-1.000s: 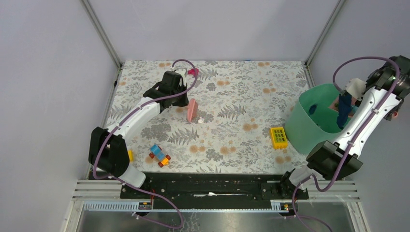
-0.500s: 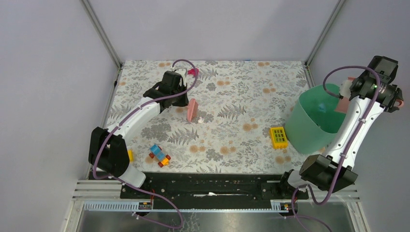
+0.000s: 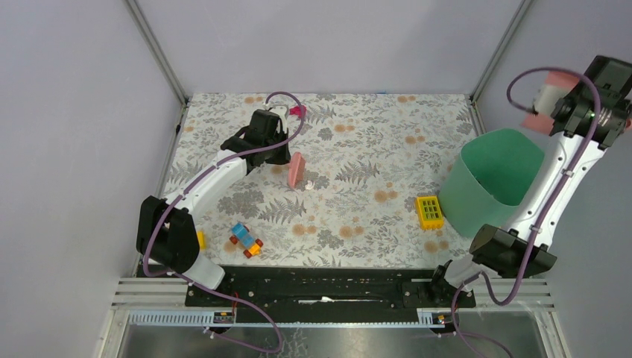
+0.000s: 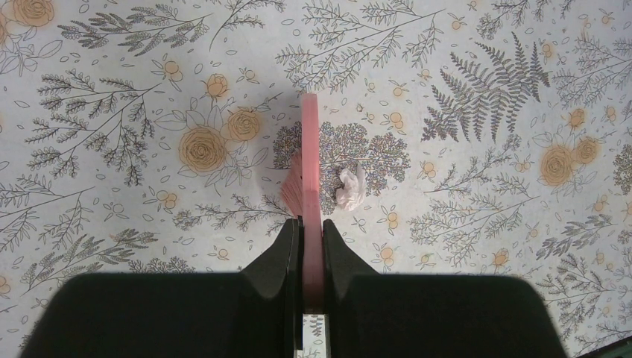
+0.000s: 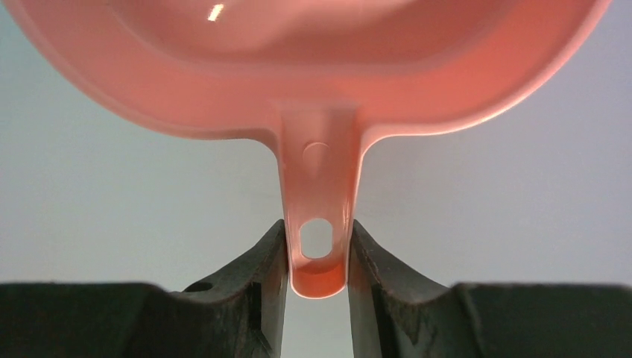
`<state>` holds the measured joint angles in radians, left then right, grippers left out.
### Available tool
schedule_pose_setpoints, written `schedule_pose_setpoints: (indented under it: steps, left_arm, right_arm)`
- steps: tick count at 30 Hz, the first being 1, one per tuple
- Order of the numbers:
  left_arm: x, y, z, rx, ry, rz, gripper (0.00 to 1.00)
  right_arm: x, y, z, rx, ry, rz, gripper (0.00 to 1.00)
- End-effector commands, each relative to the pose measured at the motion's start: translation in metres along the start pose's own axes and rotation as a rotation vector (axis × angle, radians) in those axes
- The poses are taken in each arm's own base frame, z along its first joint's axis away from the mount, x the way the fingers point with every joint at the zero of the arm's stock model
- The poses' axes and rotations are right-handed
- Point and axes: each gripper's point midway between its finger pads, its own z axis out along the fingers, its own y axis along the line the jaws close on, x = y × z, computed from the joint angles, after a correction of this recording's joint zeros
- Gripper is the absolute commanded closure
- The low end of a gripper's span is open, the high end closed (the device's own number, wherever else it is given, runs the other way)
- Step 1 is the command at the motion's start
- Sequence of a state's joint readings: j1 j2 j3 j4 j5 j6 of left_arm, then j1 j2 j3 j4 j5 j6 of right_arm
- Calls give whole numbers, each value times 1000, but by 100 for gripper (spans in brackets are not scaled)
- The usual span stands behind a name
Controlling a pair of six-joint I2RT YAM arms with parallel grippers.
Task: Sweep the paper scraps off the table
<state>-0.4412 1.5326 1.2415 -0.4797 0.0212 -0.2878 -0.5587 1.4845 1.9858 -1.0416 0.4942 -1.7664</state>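
The left hand (image 4: 310, 227) is clamped tight on the pink brush (image 4: 310, 149), which stands edge-on to the counter (image 3: 358, 142), its long axis running straight out from the fingers. 1 white paper scrap (image 4: 349, 186) lies just beside the brush's flat face, on the side turned toward the green bin (image 3: 492, 186). A broadside push that way would carry the scrap along, while a stroke along the brush's own length would likely slip past it. A magenta bit (image 3: 298, 112) sits beyond the brush, near the counter's far edge, close to the same arm.

The right hand (image 5: 317, 239) grips the pink dustpan (image 5: 313, 67) by its handle. It is raised well apart from the brush, up above the bin, so the left arm is much the nearer to both scraps. The pan probably has to come down on the scrap's far side from the brush before a sweep can gather anything.
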Motion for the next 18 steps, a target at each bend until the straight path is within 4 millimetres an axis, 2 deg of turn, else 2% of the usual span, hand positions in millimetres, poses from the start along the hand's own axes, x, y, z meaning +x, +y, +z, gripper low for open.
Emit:
schedule_pose_setpoints:
  steps: [1, 5, 8, 12, 15, 18]
  left_arm:
    - [7, 4, -2, -23, 28, 19, 100]
    - [8, 4, -1, -24, 32, 22, 100]
    - [8, 4, -2, -24, 32, 24, 100]
    - [7, 9, -2, -47, 26, 29, 100]
    - [6, 9, -2, -49, 26, 28, 100]
    - [3, 13, -5, -74, 9, 24, 100]
  right_arm:
    - [-34, -45, -16, 125, -212, 219, 100]
    - [-71, -49, -15, 118, -308, 266, 100]
    - [-108, -45, -21, 91, -411, 291, 100]
    - [-172, -35, -51, 17, -607, 334, 100]
    - [-220, -10, -75, -109, -728, 359, 100]
    - [-265, 39, -99, -346, -851, 360, 100]
